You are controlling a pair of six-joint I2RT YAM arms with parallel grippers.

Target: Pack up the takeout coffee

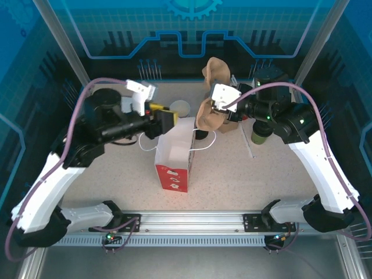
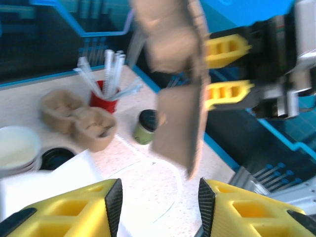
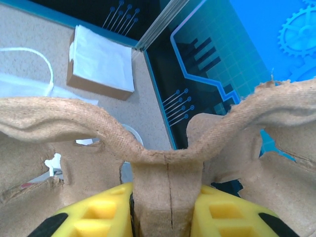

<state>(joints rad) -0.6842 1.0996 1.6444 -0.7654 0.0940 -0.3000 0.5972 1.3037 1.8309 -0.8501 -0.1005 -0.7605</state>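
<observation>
The takeout coffee (image 1: 260,135), an olive-green cup with a black lid, stands on the table at the right, partly under my right arm; it also stands behind the hanging carrier as the coffee (image 2: 146,127). My right gripper (image 3: 165,197) is shut on the middle post of a brown pulp cup carrier (image 3: 98,123). It holds the carrier (image 1: 210,113) in the air just right of the white and red paper bag (image 1: 174,157). My left gripper (image 2: 159,197) is open with nothing between its fingers. That left gripper (image 1: 172,120) hovers over the bag's far left edge.
A red cup of straws (image 2: 106,96), a second pulp carrier (image 2: 79,118), a black lid (image 2: 57,158) and a stack of white cups (image 2: 17,148) sit at the back of the table. A box of napkins (image 3: 101,64) lies near the back wall.
</observation>
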